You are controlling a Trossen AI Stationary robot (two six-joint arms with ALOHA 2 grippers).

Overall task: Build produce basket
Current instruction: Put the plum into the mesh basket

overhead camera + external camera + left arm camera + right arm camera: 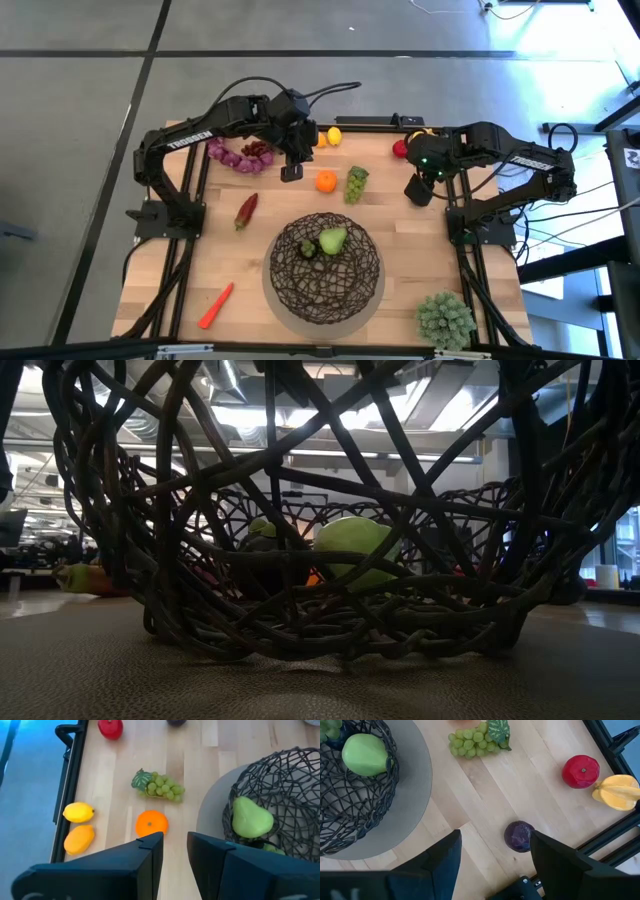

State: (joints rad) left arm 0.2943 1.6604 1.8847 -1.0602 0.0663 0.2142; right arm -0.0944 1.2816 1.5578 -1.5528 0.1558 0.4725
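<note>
The dark woven wire basket (325,268) sits on a grey mat at the table's near middle, holding a green pear (333,240). The left gripper (292,172) hovers beside the orange (326,181), jaws slightly parted and empty. The right gripper (418,189) hangs spread over a dark purple fruit (519,836).

In the low view we see the basket (330,560) cut off at the top, left and right edges, and its dark wires cross in front of the green pear (355,550), a dark fruit with a green top (262,526) at centre left and a speck of orange (313,577) we cannot identify. At the middle left, a red and yellow item (85,578) is too blurred to name. In the right wrist view, the basket runs off the upper left, and the orange-yellow fruit (619,792) is clipped at the right edge. In the left wrist view, a dark round item (176,722) is cut off at the top centre.
</note>
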